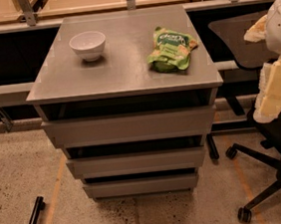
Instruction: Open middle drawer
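**Approach stage of drawer opening.** The grey cabinet [126,70] stands mid-frame, seen from above and in front. Its top carries a white bowl [88,44] toward the back left and a green snack bag [170,49] toward the right. Three handleless fronts face the camera. The middle drawer [136,162] is the second front down the cabinet's face, between the taller top drawer [129,127] and the shorter bottom drawer [140,185]. It appears shut, with a dark slot above its upper edge.

The gripper [274,90] hangs off the cabinet's right side, well above the top front and well apart from all three. It is wide open. No contact is made, so the opening is judged not yet begun.

The next move calls for travel leftward and downward to the cabinet's face, a hold on the middle front's upper edge through the slot, then a straight pull away from the cabinet. An office chair base [248,183] near the cabinet's lower right corner may crowd that path.
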Tool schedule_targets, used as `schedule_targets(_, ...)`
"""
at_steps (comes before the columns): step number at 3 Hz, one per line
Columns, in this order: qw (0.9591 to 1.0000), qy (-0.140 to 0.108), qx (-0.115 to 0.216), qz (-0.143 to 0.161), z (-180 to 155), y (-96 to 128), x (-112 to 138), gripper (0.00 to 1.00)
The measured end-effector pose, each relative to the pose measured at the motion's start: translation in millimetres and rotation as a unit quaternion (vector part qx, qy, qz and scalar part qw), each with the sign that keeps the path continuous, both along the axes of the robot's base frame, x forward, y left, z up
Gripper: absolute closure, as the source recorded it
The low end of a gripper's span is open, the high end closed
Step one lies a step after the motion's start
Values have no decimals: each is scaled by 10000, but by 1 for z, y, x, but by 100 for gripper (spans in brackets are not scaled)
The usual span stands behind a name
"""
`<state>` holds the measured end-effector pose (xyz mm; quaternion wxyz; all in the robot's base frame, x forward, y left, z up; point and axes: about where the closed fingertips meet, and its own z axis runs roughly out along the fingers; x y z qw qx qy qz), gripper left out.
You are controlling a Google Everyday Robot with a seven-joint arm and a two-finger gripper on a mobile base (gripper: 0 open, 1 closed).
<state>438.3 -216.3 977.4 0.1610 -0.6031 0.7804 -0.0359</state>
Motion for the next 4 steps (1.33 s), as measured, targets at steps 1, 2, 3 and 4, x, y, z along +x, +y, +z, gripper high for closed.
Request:
schedule_targets(1,10000,-1,0,0,0,0,0,0)
schedule_targets(2,10000,0,5,-15,-18,-2,4,0)
schedule_targets(3,9995,195,141,-222,-30,-7,11,0)
schedule_targets(4,9992,235,161,-263,-31,-8,12,0)
